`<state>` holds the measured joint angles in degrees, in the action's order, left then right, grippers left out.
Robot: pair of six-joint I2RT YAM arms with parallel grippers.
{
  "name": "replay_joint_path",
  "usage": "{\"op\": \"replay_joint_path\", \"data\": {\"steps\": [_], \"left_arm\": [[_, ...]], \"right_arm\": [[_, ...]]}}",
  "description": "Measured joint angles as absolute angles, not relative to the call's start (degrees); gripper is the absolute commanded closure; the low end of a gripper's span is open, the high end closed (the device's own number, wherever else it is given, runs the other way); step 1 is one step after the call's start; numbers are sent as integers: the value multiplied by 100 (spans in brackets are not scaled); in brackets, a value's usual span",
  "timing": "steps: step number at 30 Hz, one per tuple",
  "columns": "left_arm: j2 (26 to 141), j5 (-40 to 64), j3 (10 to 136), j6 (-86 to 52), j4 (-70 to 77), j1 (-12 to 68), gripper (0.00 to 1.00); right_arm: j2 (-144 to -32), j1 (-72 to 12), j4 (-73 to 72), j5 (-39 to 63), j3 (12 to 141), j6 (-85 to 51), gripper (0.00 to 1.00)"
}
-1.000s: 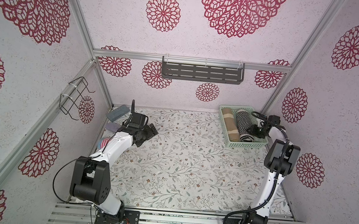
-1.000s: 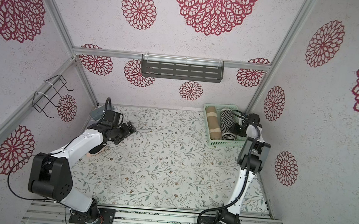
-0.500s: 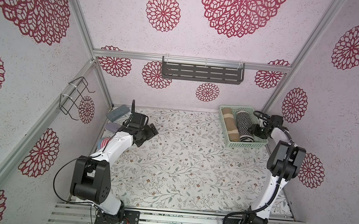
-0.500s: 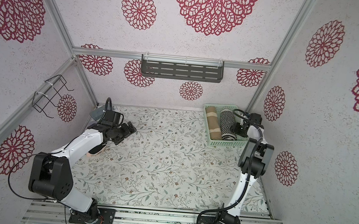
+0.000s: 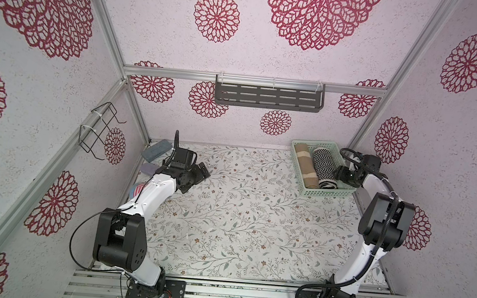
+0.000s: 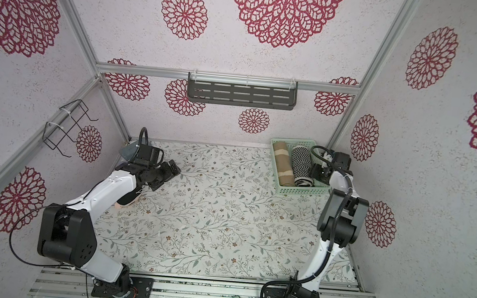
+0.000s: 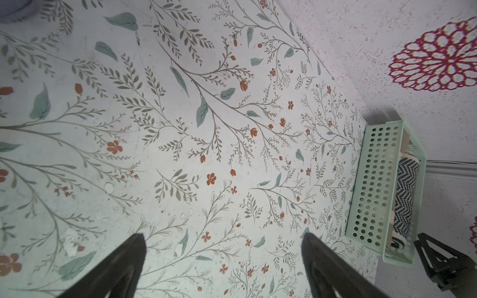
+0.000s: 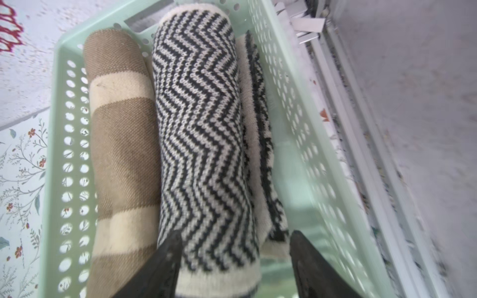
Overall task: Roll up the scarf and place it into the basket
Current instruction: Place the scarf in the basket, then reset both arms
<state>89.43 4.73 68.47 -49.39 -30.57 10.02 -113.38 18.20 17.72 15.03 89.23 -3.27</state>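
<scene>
The black-and-white zigzag knit scarf [image 8: 201,129] is rolled into a cylinder and lies on the floor of the shallow mint-green perforated plastic basket [image 8: 296,103]. It sits lengthwise, touching a tan-and-cream striped fabric roll [image 8: 121,129] on one side. A loose flap of the same zigzag knit lies between the roll and the basket's other long wall.

The right gripper [image 8: 235,233] sits at the near end of the roll with its jaws spread wide. Both fingers are raised above the roll, so it grips nothing. The left gripper [image 7: 223,235] hangs over the floral-print table [image 7: 180,129], well apart from the basket, with its jaws wide and nothing between them.

Step in hand: release after placement. The scarf looks set down, so the task seems almost done.

Next move: the right gripper should lift straight up and out, keeping its jaws wide. Dragging a finger along the knit could snag it, pull the flap, or loosen the roll. The left arm has nothing to do.
</scene>
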Motion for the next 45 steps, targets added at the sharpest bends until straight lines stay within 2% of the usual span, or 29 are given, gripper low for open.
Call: {"op": "replay_joint_path", "data": {"steps": [4, 13, 21, 27, 30, 39, 45], "left_arm": [[8628, 161, 6746, -4790, -3164, 1004, 2], [7013, -744, 5649, -4532, -3116, 1004, 2], [5376, -1553, 4434, -4397, -2858, 1002, 2], [4195, -1940, 3612, -4005, -2106, 1013, 2], [3920, -2182, 3245, -3701, -1590, 1061, 2], [4316, -3262, 2296, -2187, 373, 1588, 3], [4805, -3581, 1979, -1494, 1070, 1288, 3]], "right_arm": [[-10584, 1798, 1378, 1275, 8051, -462, 1], [-8619, 1553, 515, 600, 5177, -915, 1], [-5658, 1291, 180, 49, 3245, -1221, 1], [-3439, 1293, 139, -294, 2462, -1365, 1], [-2714, 1293, 130, -423, 2259, -1457, 1], [-1959, 1293, -471, -808, 1090, -2110, 1], [-1780, 1293, -1098, -961, 231, -2523, 1]]}}
